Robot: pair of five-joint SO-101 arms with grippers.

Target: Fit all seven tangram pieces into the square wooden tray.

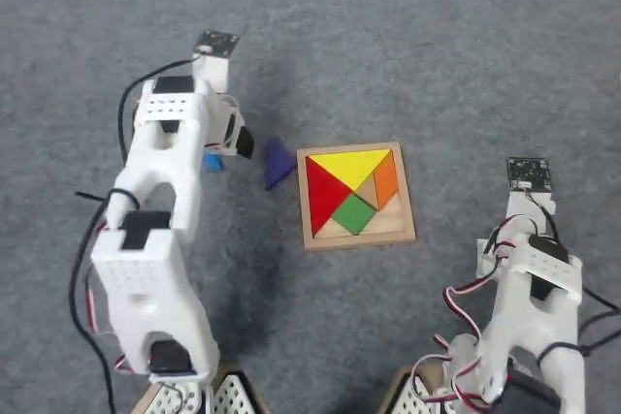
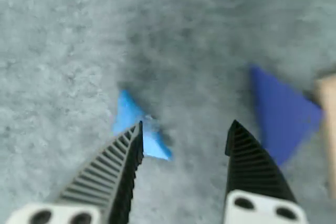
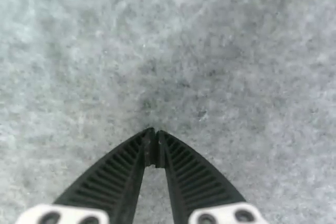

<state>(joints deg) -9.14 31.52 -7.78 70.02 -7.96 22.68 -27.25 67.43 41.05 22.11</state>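
The square wooden tray (image 1: 407,231) lies mid-table holding a yellow triangle (image 1: 351,166), a red triangle (image 1: 325,195), an orange piece (image 1: 386,179) and a green square (image 1: 355,211). A dark blue triangle (image 1: 277,163) (image 2: 281,114) rests on the grey mat just left of the tray. A small light blue triangle (image 1: 212,161) (image 2: 137,128) lies farther left. My left gripper (image 2: 186,132) hangs open above the mat, one fingertip (image 2: 136,135) over the light blue piece, nothing held. My right gripper (image 3: 153,139) is shut and empty over bare mat, right of the tray.
Grey felt mat (image 1: 408,65) covers the table. The left arm's white body (image 1: 160,201) stretches along the left side, and the right arm (image 1: 529,278) stands at the lower right. Open mat lies behind and in front of the tray.
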